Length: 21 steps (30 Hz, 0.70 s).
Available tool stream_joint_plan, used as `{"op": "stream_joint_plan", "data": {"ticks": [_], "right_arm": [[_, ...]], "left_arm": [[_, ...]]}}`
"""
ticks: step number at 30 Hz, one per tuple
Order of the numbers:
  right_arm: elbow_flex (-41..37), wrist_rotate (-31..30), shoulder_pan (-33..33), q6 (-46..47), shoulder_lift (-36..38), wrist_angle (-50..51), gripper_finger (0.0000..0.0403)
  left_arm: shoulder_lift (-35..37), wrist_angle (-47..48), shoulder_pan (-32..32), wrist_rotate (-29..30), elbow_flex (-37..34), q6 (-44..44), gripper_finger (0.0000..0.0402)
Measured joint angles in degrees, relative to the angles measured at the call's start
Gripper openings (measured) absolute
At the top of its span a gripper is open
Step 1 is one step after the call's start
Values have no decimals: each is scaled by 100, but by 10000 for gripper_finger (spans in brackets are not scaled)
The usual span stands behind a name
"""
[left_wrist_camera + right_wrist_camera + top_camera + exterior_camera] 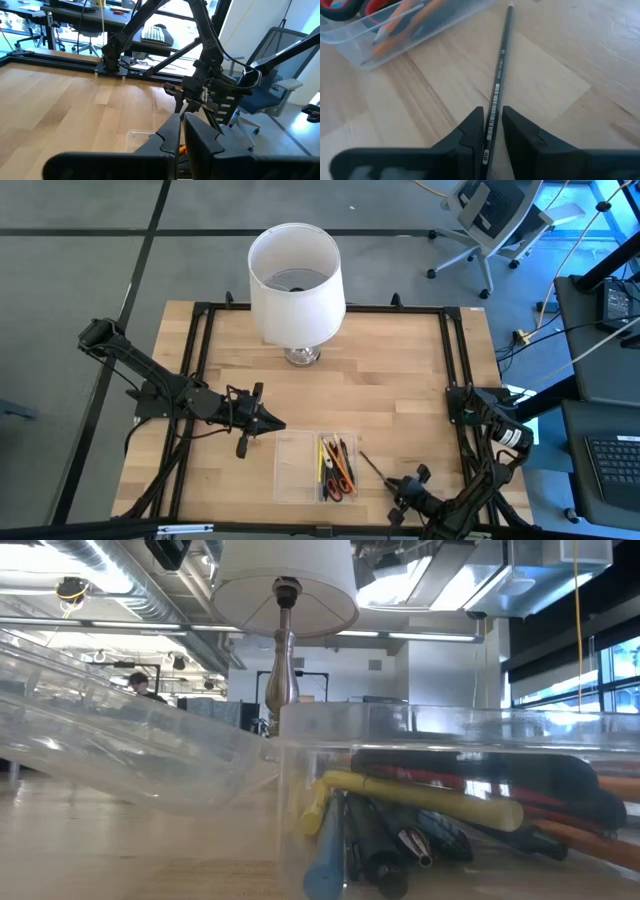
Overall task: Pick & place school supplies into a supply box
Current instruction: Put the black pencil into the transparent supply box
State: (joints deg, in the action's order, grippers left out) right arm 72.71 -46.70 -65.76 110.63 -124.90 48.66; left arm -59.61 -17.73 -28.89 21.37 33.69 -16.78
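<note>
right gripper (492, 132) sits low over the table with its jaws slightly apart around a black pencil (499, 80) lying flat just beside the clear box (315, 467), not clamped yet. left gripper (262, 420) waits clenched, empty, near the box's far side. the pencil looks light, stiff and prone to roll, so grip mid-shaft.

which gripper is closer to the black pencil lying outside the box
Right. The right gripper straddles the black pencil; the left gripper sits shut beyond the supply box.
</note>
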Motion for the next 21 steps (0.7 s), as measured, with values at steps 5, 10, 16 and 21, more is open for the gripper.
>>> {"op": "stream_joint_plan", "data": {"ticks": [5,10,16,21], "right_arm": [[2,-35,-15,-28,-31,-7,79],[11,-163,52,-11,-213,-11,80],[17,-781,258,-16,-475,-136,66],[22,-1168,428,-17,-647,-218,46]], "left_arm": [[0,1,0,2,0,2,17],[0,3,-1,4,0,274,17],[0,2,-1,190,0,516,17],[0,1,1,364,0,593,17]]}}
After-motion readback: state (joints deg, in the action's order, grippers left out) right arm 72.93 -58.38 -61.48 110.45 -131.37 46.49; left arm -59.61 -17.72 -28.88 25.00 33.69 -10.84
